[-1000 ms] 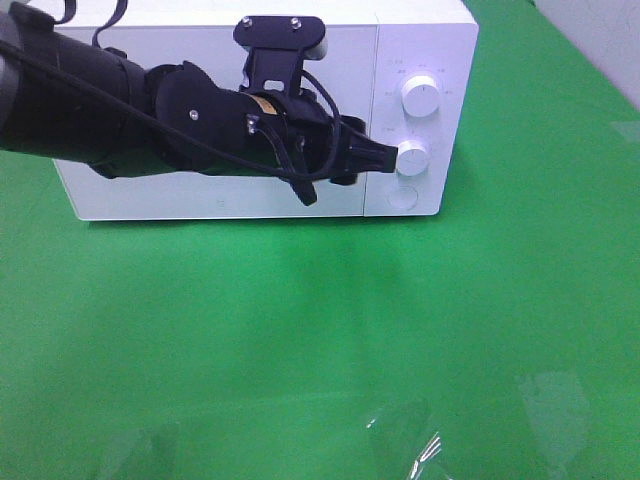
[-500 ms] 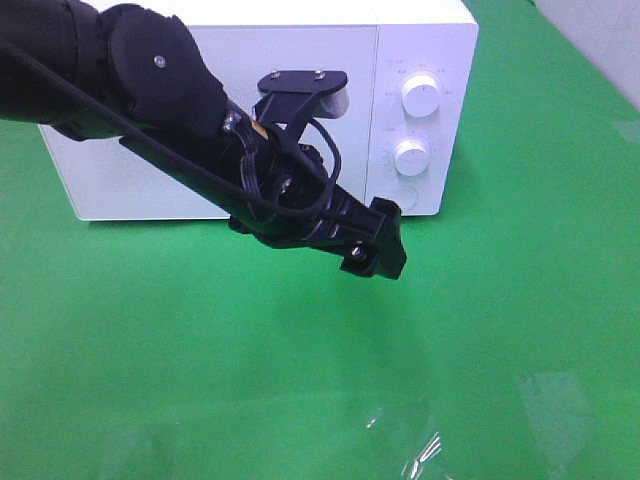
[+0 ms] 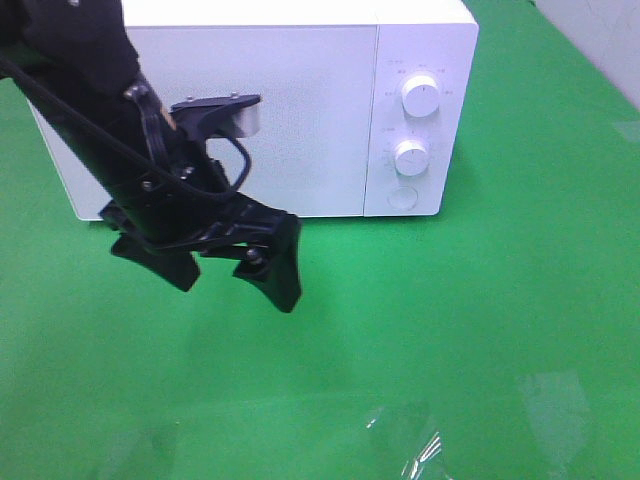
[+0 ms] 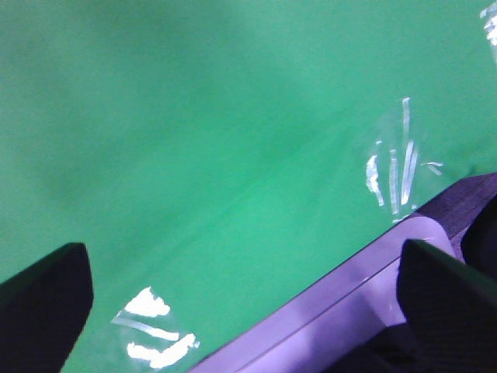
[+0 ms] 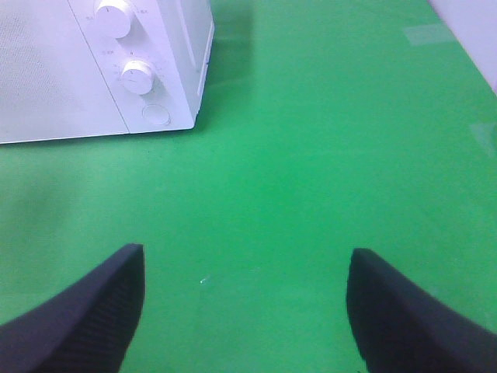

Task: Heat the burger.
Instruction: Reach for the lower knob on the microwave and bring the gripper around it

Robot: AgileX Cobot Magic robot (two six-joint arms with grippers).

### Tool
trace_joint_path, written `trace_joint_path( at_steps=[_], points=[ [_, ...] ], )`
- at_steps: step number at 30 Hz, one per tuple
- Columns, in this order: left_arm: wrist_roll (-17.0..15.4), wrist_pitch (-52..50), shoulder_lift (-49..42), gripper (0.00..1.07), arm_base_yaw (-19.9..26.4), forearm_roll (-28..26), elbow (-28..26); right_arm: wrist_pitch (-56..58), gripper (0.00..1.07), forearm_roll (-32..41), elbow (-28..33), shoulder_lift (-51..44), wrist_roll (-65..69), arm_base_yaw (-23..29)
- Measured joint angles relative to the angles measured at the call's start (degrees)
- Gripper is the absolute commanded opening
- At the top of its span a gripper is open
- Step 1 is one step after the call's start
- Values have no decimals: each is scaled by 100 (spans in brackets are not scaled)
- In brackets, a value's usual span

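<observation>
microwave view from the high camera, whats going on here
The left arm's pincer hangs open and empty over the green table, just in front of the white microwave, whose door is shut. The right pincer is open too, holding nothing, above the same table further out. No burger shows in any view, so it cannot be told from here whether it is inside the microwave.

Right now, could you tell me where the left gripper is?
In the exterior high view, the left gripper hangs open on the left, above the green cloth in front of the microwave.
</observation>
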Motion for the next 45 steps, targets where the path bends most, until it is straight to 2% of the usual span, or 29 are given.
trace_joint_path(
  at_steps=[3,5,6,7,10,12,13,14,17,19,21,28,31,32,33,34,35,37,38,39,40,42,43,44,45],
  points=[
    [-34,195,0,99,115,29,0,0,70,0,0,0,0,0],
    [-92,756,-74,99,665,120,0,0,70,0,0,0,0,0],
    [-92,756,-74,99,665,120,0,0,70,0,0,0,0,0],
    [-143,900,-172,99,934,172,0,0,70,0,0,0,0,0],
    [-178,945,-229,99,1043,206,0,0,70,0,0,0,0,0],
    [-321,1175,-544,99,1553,481,-11,0,70,0,0,0,0,0],
    [-321,1175,-544,99,1553,481,-11,0,70,0,0,0,0,0],
    [-413,1329,-728,99,1793,722,-11,0,70,0,0,0,0,0],
    [-453,1409,-802,99,1879,848,-11,0,70,0,0,0,0,0],
    [-699,1633,-1232,99,2246,1272,-11,0,70,0,0,0,0,0],
    [-779,1667,-1444,99,2401,1421,-11,0,70,0,0,0,0,0],
    [-808,1690,-2131,99,2744,1581,92,0,70,0,0,0,0,0],
    [-768,1696,-2681,99,2939,1627,504,0,70,0,0,0,0,0],
    [-768,1696,-2681,99,2939,1627,504,0,70,0,0,0,0,0],
    [-710,1702,-2968,99,2956,1644,791,0,70,0,0,0,0,0],
    [-710,1702,-2968,99,2956,1644,791,0,70,0,0,0,0,0],
    [-659,1684,-3317,99,2974,1627,1134,0,70,0,0,0,0,0],
    [-630,1644,-3501,99,2974,1627,1278,0,70,0,0,0,0,0],
    [-590,1507,-3827,99,2985,1627,1627,0,70,0,0,0,0,0],
    [-590,1507,-3827,99,2985,1627,1627,0,70,0,0,0,0,0],
    [-504,1381,-4154,99,2985,1627,1925,0,70,0,0,0,0,0],
    [-435,1318,-4337,99,2985,1627,2086,0,70,0,0,0,0,0],
    [-309,1249,-4652,99,2985,1627,2361,0,70,0,0,0,0,0],
    [-309,1249,-4652,99,2985,1627,2361,0,70,0,0,0,0,0],
    [-212,1152,-4985,99,2985,1627,2636,0,70,0,0,0,0,0]
  ],
)
